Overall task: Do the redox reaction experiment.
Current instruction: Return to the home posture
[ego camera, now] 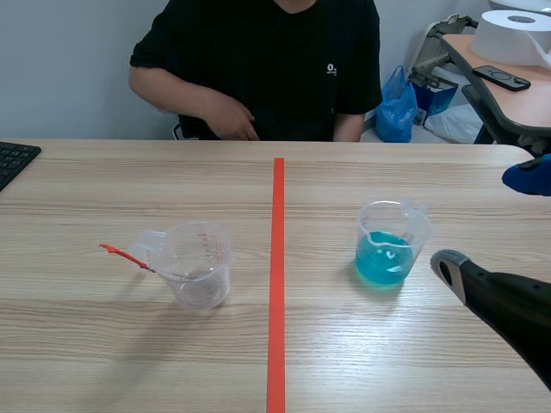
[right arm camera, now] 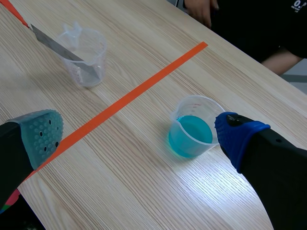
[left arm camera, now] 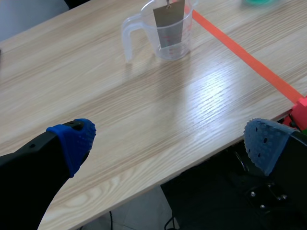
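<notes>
A clear measuring cup (ego camera: 200,275) stands left of the orange tape line, with a flat metal strip (ego camera: 129,256) with a red end leaning in it. Right of the line is a second clear cup holding blue liquid (ego camera: 389,249). My right gripper (ego camera: 491,224) hangs open just right of the blue cup; in the right wrist view the blue cup (right arm camera: 192,134) lies ahead of the open right gripper (right arm camera: 139,134), close to one fingertip (right arm camera: 237,134). My left gripper (left arm camera: 170,143) is open over the table's near edge, with the strip's cup (left arm camera: 165,28) well ahead of it.
A person in a black shirt (ego camera: 267,60) sits across the table, one hand (ego camera: 231,120) near its far edge. A keyboard corner (ego camera: 13,159) lies at far left. Off the table at right are a blue bag (ego camera: 396,107) and a side table with a paper roll (ego camera: 516,34).
</notes>
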